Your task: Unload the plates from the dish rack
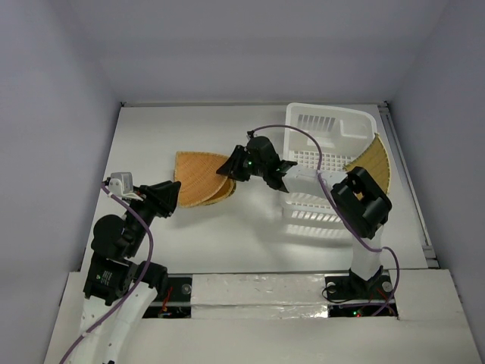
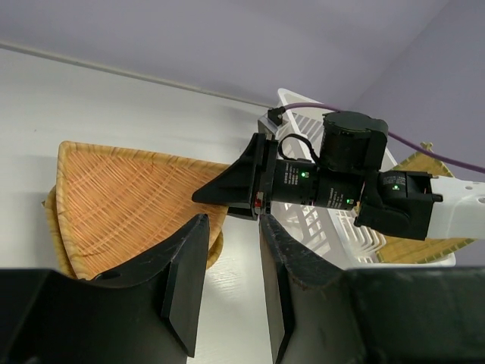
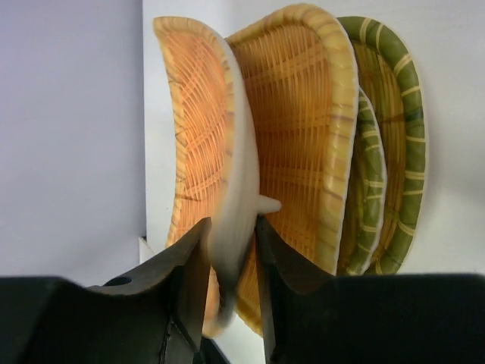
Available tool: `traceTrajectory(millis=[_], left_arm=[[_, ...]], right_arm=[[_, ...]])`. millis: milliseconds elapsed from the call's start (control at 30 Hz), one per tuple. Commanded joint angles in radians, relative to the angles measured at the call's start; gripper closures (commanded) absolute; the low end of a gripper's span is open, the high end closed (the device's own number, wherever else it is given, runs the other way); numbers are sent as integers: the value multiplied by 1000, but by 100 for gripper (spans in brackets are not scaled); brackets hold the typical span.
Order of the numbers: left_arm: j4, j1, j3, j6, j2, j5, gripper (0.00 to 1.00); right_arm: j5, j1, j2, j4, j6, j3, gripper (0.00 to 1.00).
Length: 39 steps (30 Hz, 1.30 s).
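the desk is plain white and matte, closed in by pale lavender walls on three sides. the dish rack sits at the far right of it. a tilted plate stands at the rack's right side; i cannot tell whether it is inside the wall or outside. the stacked plates lie on the desk left of centre, well apart from the rack. from above, my right claw reaches across to the stack's right edge, but the grip itself is hidden there. my right wrist view shows it: the two fingers are pinched on the pale rim of the held plate, which stands on edge, with the others' green striped backs just behind it. my left claw hovers near the stack's near-left side, fingers parted narrowly around nothing. only its view shows the right arm's green lights; the purple cable over the rack shows from above too.
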Motion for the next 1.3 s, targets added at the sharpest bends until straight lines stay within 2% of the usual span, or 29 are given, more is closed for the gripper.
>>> traceTrajectory(millis=[0, 33, 67, 133, 400, 533, 667, 900, 1000, 1067, 1100, 1200, 1233, 1267], left_arm=[[34, 6, 7, -5, 0, -7, 70], [35, 6, 7, -5, 0, -7, 70], [34, 6, 7, -4, 0, -7, 70], [34, 6, 7, -5, 0, -5, 70], [35, 6, 7, -5, 1, -7, 70], [34, 6, 7, -4, 1, -5, 70], [35, 6, 7, -4, 3, -5, 70], [37, 6, 7, -4, 4, -2, 70], [37, 6, 7, -5, 6, -1, 70], [39, 6, 7, -5, 4, -1, 70], [39, 6, 5, -5, 3, 1, 70], [43, 6, 4, -5, 1, 10, 70], [43, 6, 2, -5, 3, 14, 70], [46, 6, 2, -2, 3, 18, 70]], right_arm=[[-15, 7, -23, 79, -10, -5, 64], [-3, 7, -26, 70, -16, -5, 57], [2, 7, -29, 61, -22, -6, 55], [8, 7, -39, 47, -41, -12, 45], [79, 7, -97, -33, -110, -57, 24], [120, 7, -141, -67, -147, -80, 10], [137, 7, -175, -91, -170, -106, 3], [172, 16, -298, -134, -211, -176, 3], [221, 16, -400, -186, -234, -190, 14], [318, 16, -498, -227, -262, -201, 35], [388, 16, -534, -273, -279, -208, 64], [538, 16, -681, -403, -311, -215, 90], [662, 16, -715, -448, -325, -209, 100], [721, 4, -752, -487, -331, -206, 100]])
